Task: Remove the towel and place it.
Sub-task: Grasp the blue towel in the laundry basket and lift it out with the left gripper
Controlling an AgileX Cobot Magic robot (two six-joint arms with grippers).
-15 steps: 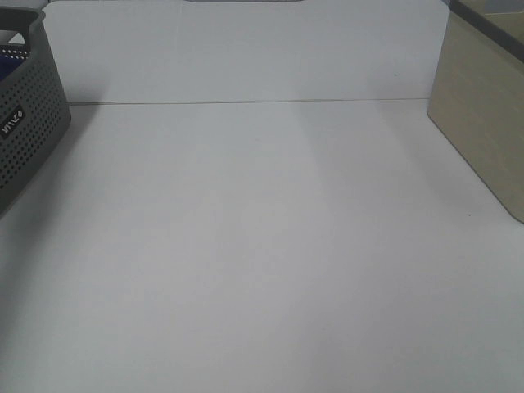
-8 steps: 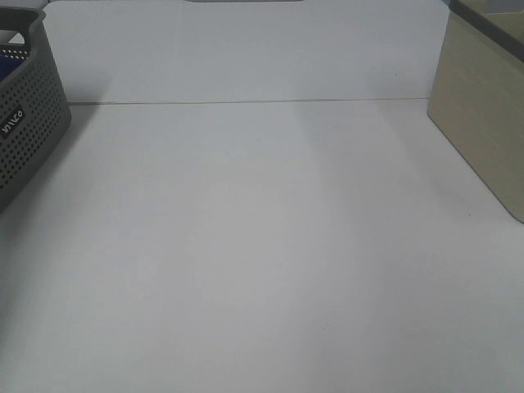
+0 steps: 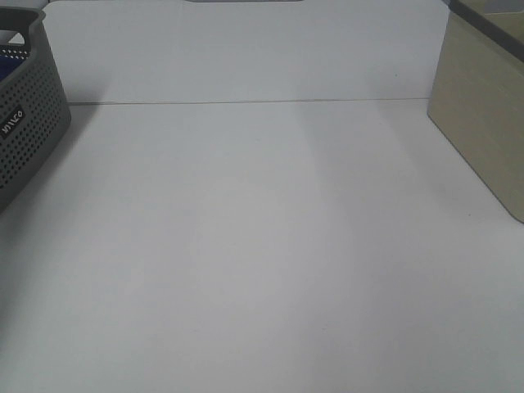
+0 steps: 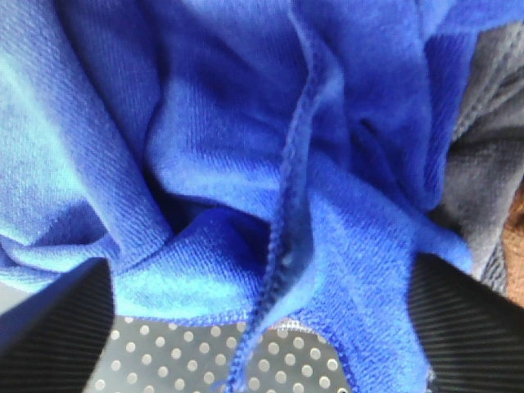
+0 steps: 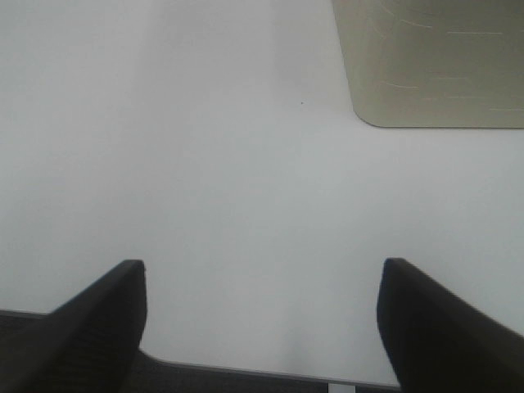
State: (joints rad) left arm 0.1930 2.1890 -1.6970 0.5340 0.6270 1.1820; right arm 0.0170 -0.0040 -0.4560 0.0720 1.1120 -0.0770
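The royal-blue plush towel (image 4: 246, 147) fills the left wrist view, crumpled inside the grey perforated basket (image 4: 180, 360). My left gripper (image 4: 262, 327) is open just above it, one finger on each side of a hemmed fold, and grips nothing. In the exterior high view only a sliver of the towel (image 3: 8, 59) shows inside the basket (image 3: 29, 131) at the far left edge; neither arm shows there. My right gripper (image 5: 262, 319) is open and empty over the bare white table (image 5: 229, 164).
A beige box (image 3: 483, 106) stands at the right edge and also shows in the right wrist view (image 5: 434, 57). A grey cloth (image 4: 491, 155) lies beside the towel in the basket. The white table (image 3: 262, 246) spans the middle.
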